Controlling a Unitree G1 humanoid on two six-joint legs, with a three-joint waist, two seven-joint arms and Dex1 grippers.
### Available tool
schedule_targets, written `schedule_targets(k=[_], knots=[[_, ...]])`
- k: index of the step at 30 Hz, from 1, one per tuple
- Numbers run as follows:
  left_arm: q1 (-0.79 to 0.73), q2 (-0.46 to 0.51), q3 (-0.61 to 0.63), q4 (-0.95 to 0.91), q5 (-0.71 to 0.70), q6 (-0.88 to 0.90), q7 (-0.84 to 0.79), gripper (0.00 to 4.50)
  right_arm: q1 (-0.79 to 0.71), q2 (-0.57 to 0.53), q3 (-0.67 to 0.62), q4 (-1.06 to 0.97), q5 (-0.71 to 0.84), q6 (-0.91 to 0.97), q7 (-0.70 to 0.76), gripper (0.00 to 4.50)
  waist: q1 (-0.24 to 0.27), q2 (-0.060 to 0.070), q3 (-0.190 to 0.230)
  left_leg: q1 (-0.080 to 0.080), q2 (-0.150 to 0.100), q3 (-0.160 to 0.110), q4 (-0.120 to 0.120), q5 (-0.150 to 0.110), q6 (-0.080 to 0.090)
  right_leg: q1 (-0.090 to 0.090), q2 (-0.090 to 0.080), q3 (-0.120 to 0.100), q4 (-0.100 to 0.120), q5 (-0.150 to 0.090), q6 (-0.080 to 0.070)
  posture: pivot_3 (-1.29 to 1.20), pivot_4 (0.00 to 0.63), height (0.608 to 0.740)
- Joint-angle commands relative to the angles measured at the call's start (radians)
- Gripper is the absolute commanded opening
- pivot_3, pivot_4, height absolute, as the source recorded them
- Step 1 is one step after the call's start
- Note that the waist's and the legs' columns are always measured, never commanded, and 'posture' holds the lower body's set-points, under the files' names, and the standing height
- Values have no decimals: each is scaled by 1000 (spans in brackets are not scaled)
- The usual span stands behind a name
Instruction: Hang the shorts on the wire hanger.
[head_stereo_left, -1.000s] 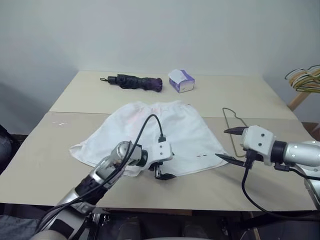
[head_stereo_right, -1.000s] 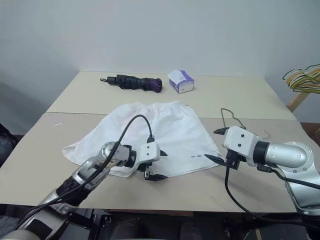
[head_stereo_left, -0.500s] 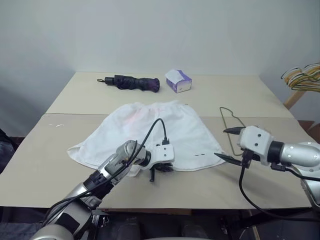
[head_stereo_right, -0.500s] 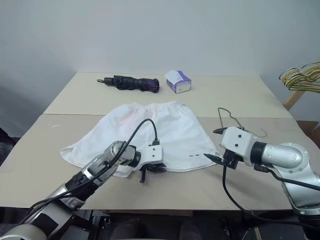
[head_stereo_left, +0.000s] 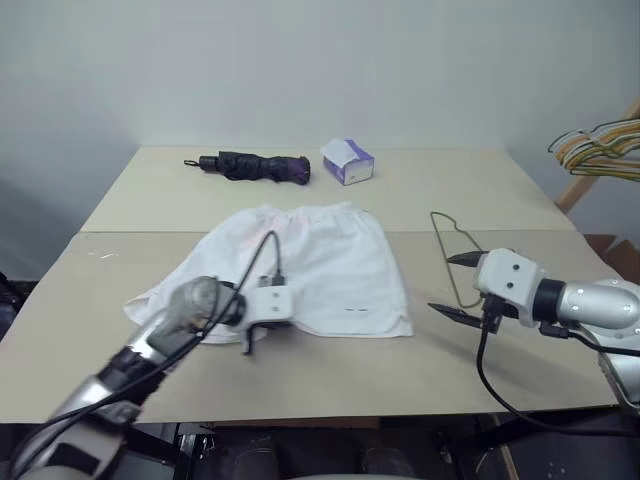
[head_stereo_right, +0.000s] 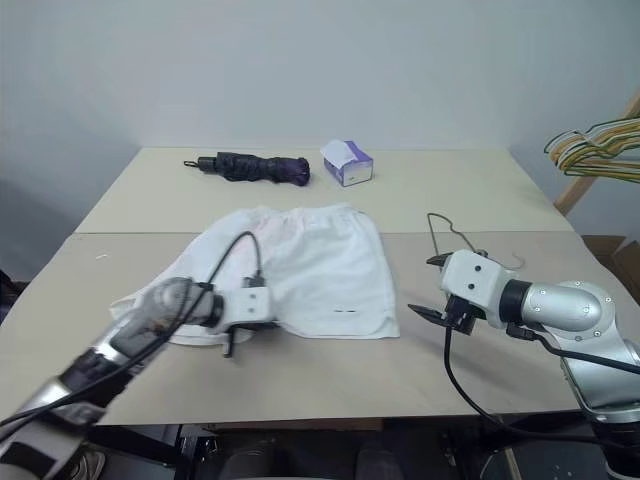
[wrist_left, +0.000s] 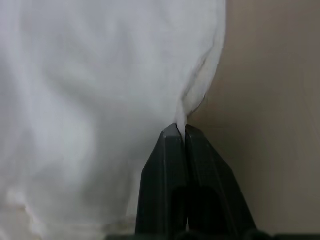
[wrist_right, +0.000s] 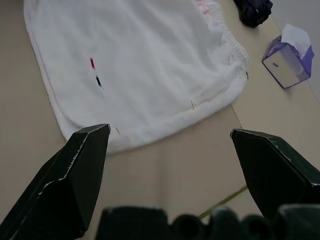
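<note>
**A:** Where did you have things at that moment?

**B:** You had the shorts (head_stereo_left: 300, 265) lying flat on the worktop (head_stereo_left: 480, 190), roughly at its middle, waistband toward the far side. Your left gripper (wrist_left: 180, 131) had its fingers pressed together on a fold of cloth at the near hem of the shorts, left of the middle. Your right gripper (head_stereo_left: 452, 285) hung above the worktop just right of the shorts, fingers spread wide and holding nothing.

**A:** And the wire hanger?

**B:** The wire hanger (head_stereo_left: 450, 250) lay flat on the worktop to the right of the shorts, apart from them, with your right gripper over its near end.

**A:** What could have gone wrong from there?

**B:** I judged your pinch to be thin: only an edge of fabric sat between the left fingertips, so a quick pull could have let it slip out. Dragging the cloth might also have bunched it and closed the leg opening you would need for the hanger. The hanger was flat thin wire, so your right fingers could have scraped the worktop or pushed it away rather than catching it. The umbrella (head_stereo_left: 255, 167) and tissue box (head_stereo_left: 347, 163) sat at the far side, well apart.
</note>
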Motion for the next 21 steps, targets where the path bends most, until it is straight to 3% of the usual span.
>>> schedule_targets(k=[1,6,8,11,15,21], knots=[[2,102,85,124,43,-83,8,8,-28,9,-3,-5,-9,-24,-8,4500,4,0,0,0,0,0,0,0,0,0,0,0,0,0,0,70,0,740],[-44,191,108,356,129,-234,41,8,-44,21,8,9,-18,-30,-5,4500,21,0,0,-2,0,1,0,0,0,-2,-1,-1,0,0,0,80,0,740],[-75,191,114,437,167,-280,88,8,-46,22,8,14,-20,-35,-2,4500,30,0,0,-2,0,1,0,0,0,-2,-1,-1,0,0,0,80,0,740],[-94,148,175,463,88,-289,63,8,-45,22,8,16,-18,-39,0,4500,35,0,0,-3,0,1,0,0,0,-2,-1,-2,0,0,0,77,0,740],[-51,159,201,369,-1,-292,-96,888,-46,22,8,13,-14,-38,3,4500,42,0,0,-9,0,1,1,0,0,-7,-1,-3,0,0,0,77,0,740],[8,269,233,312,-44,-313,-267,2813,-44,22,3,9,-12,-35,4,4500,30,0,0,-10,0,1,1,0,0,-9,-1,-3,2,0,0,69,0,740]])
